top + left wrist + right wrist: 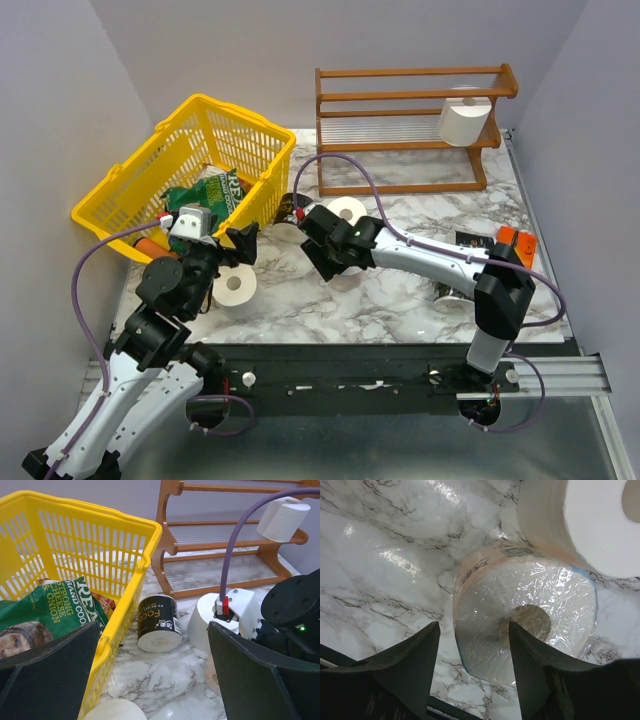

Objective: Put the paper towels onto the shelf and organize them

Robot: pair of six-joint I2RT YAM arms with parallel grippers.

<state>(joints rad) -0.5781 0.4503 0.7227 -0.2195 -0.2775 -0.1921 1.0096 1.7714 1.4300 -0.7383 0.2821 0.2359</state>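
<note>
The reddish-brown shelf (400, 185) stands at the back right, with one white paper towel roll (465, 120) on its middle tier; both also show in the left wrist view, shelf (220, 545) and roll (282, 519). A bare roll (347, 210) stands on the marble table behind my right gripper (325, 245). That gripper (475, 650) is open and hovers over a plastic-wrapped roll (530, 615), which touches the bare roll (590, 525). Another roll (235, 287) stands beside my left gripper (240, 245), which is open and empty (155, 680) above the table.
A yellow basket (255, 135) with snack bags sits at the back left, its wall (125, 595) close to my left finger. A black can (159, 622) lies by the basket. Small dark and orange items (515, 240) lie at the right edge.
</note>
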